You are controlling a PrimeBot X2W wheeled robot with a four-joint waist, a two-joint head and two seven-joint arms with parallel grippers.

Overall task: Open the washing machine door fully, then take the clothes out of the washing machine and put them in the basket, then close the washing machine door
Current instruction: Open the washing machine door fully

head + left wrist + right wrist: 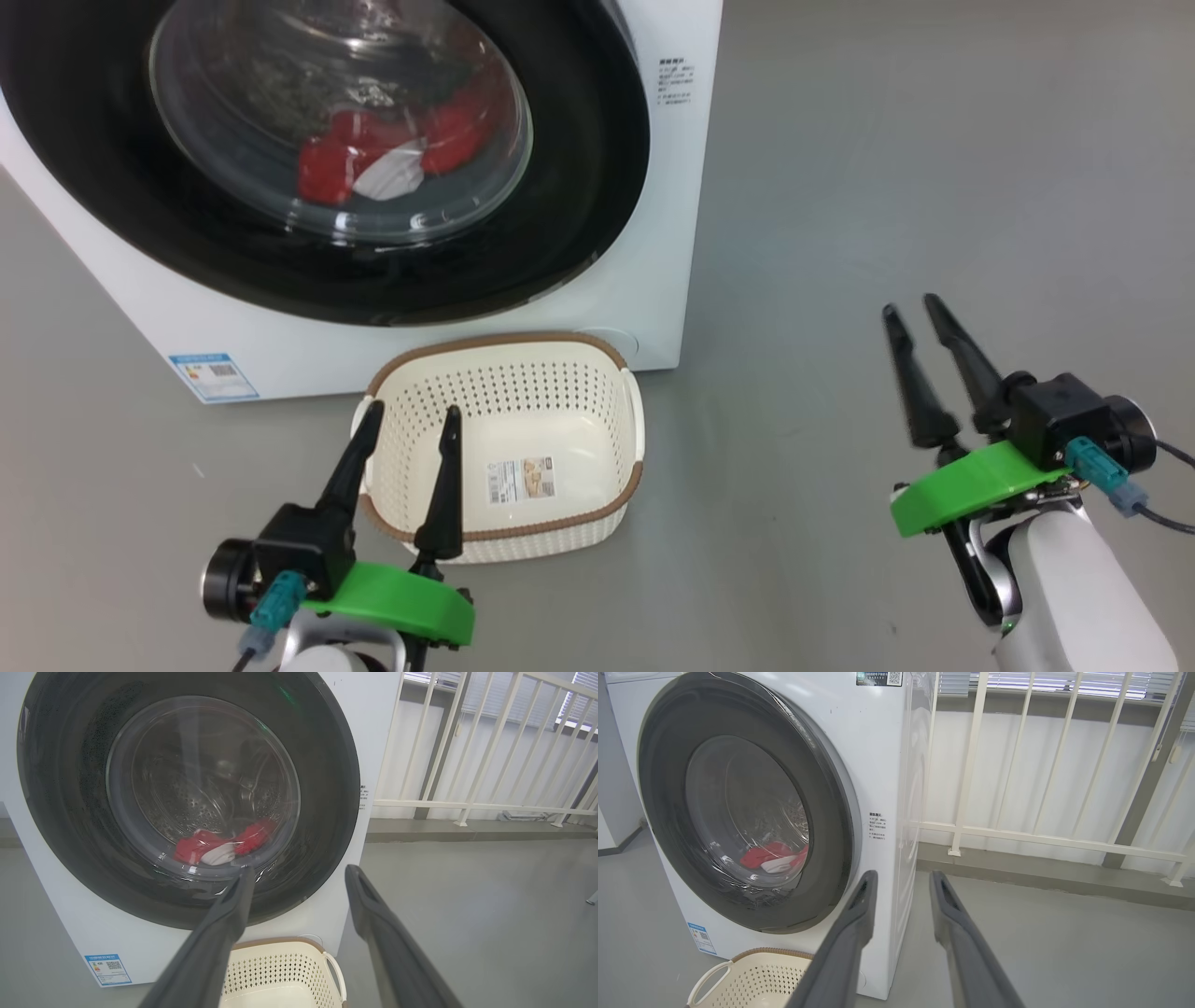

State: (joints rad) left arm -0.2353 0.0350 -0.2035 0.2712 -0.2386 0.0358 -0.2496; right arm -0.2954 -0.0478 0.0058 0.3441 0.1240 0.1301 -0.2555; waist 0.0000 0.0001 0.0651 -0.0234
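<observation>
The washing machine door (579,187) is shut, and its glossy black rim looks slick: a finger hooking its edge could skid off (the left arm seems nearest that edge). Behind the bulging glass the clothes (336,168) lie red and white, low in the drum. The left gripper (413,409) gapes wide by the basket (504,345); the right gripper (912,305), fingers apart but closer, holds nothing.

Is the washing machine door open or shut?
Shut. The door sits flush in the washing machine front, with no gap at its rim; the red clothes are seen through its glass.
</observation>
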